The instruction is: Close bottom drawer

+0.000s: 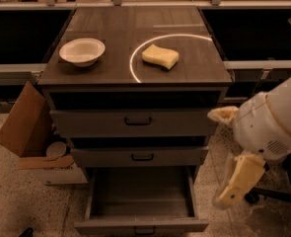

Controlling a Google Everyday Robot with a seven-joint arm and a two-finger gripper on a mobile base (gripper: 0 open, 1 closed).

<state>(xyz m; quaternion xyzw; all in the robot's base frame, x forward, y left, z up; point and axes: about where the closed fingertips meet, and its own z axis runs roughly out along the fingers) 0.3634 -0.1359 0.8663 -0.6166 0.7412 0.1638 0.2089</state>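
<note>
The bottom drawer [141, 225] is the lowest of three in a grey wood-look cabinet. It is pulled far out, its inside bare, and its slim front panel with a small black handle sits at the lower edge of the view. My gripper [236, 180], cream-coloured on a white arm, hangs to the right of the cabinet. It is well above the open drawer's right side and apart from it.
The middle drawer [140, 156] and top drawer [135, 121] stand slightly out. A white bowl [82, 51] and a yellow sponge [160, 56] lie on the cabinet top. A cardboard box [24, 125] stands at the left. A chair base [275, 195] is at the right.
</note>
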